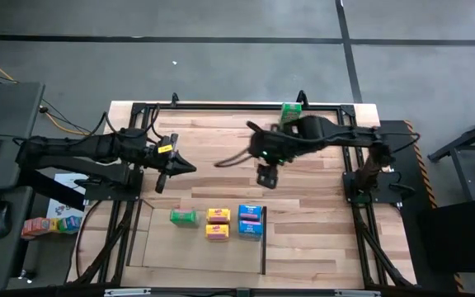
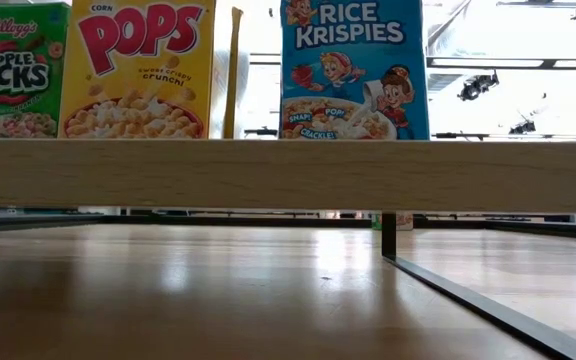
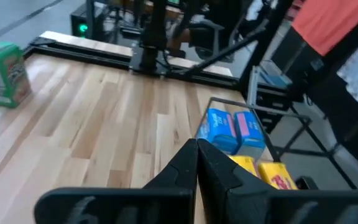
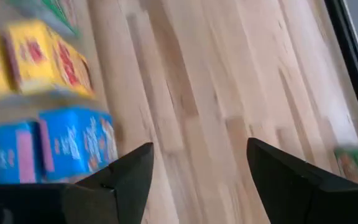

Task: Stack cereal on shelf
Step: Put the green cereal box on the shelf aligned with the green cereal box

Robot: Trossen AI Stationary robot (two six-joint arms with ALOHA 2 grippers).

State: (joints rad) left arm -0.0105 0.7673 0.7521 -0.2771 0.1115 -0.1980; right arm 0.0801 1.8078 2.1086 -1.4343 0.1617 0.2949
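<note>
Right tool [image 1: 267, 177] wide, empty; left tool [image 1: 186, 167] pinched together; shelf [image 1: 151, 239] holds five cereal boxes [image 1: 217, 223].

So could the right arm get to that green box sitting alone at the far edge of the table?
Probably yes. The right gripper hangs open over bare wood, and the lone green box stands just beyond the arm, nothing between them. The arm would have to swing back.

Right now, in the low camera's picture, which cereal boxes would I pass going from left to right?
Green Apple Jacks box → yellow Corn Pops box → blue Rice Krispies box.
</note>
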